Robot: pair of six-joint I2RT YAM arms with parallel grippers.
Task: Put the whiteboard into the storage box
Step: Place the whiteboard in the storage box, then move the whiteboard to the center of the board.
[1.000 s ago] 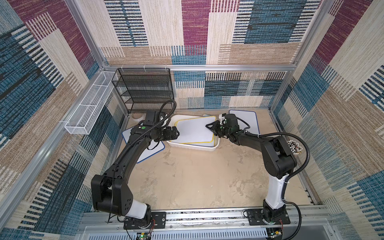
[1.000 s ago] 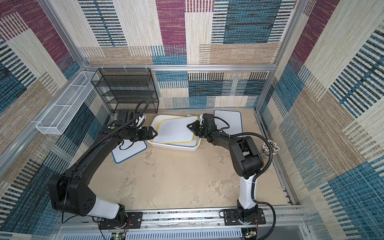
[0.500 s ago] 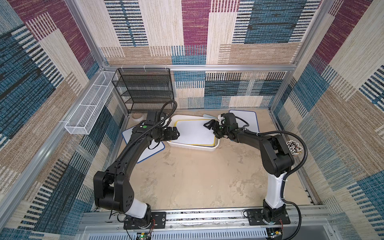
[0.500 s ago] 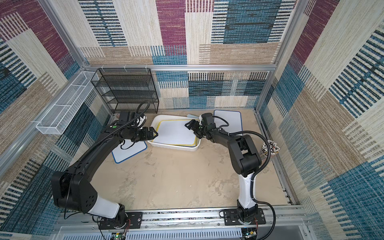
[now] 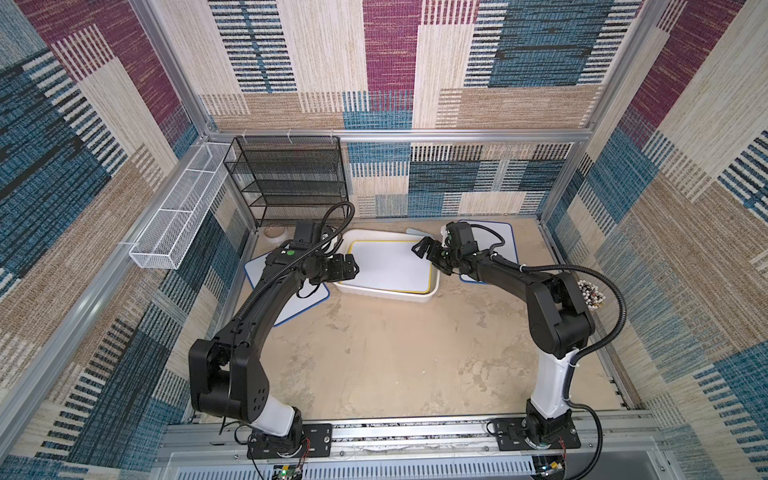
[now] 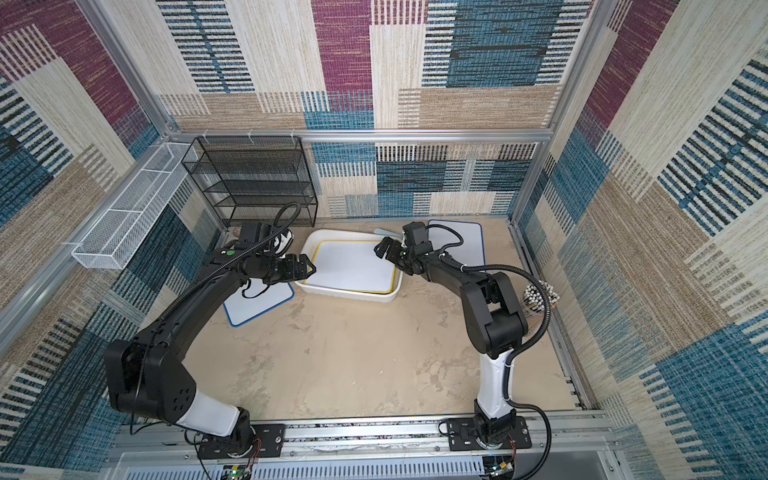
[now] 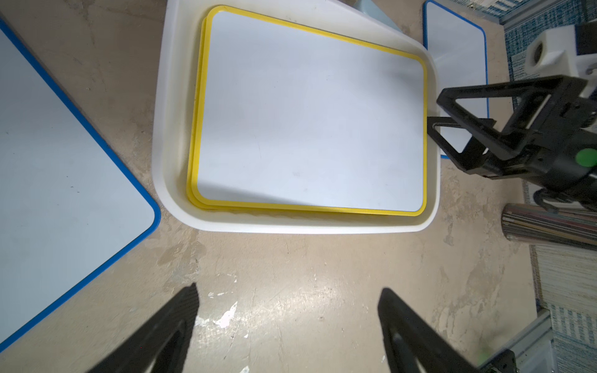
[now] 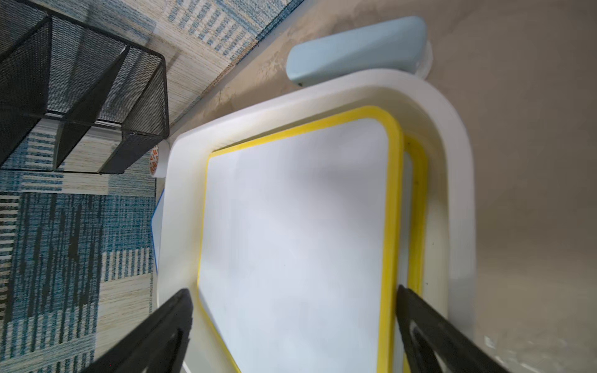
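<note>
Right wrist view puts the yellow-framed whiteboard [image 8: 290,226] straight below your right gripper [image 8: 292,289], lying flat inside the storage box [image 8: 458,193]. Its two fingers [image 8: 182,303] stand wide apart, one on each side of the board's end, and they pinch nothing. A second yellow-framed whiteboard [image 8: 419,206] lies under the first, with its frame peeking out along one short end. Beyond the fingertips, just outside the box's corner, sits a pale blue eraser [image 8: 355,48]. Farther off in the same direction stands the black mesh rack [image 8: 80,80].

In both top views this gripper hangs over the box end nearest its own arm. You cannot tell whether it touches the rim.

Your left gripper [image 5: 353,268] is spread wide too and holds nothing. It is poised at the opposite short end of the box. In the left wrist view its fingers frame only bare table [image 7: 290,290], with the box just ahead of them. A blue-framed whiteboard [image 7: 64,145] lies flat on the table beside this gripper, partly beneath its arm. A second blue-framed whiteboard [image 7: 452,58] lies behind the right gripper's wrist.
</note>
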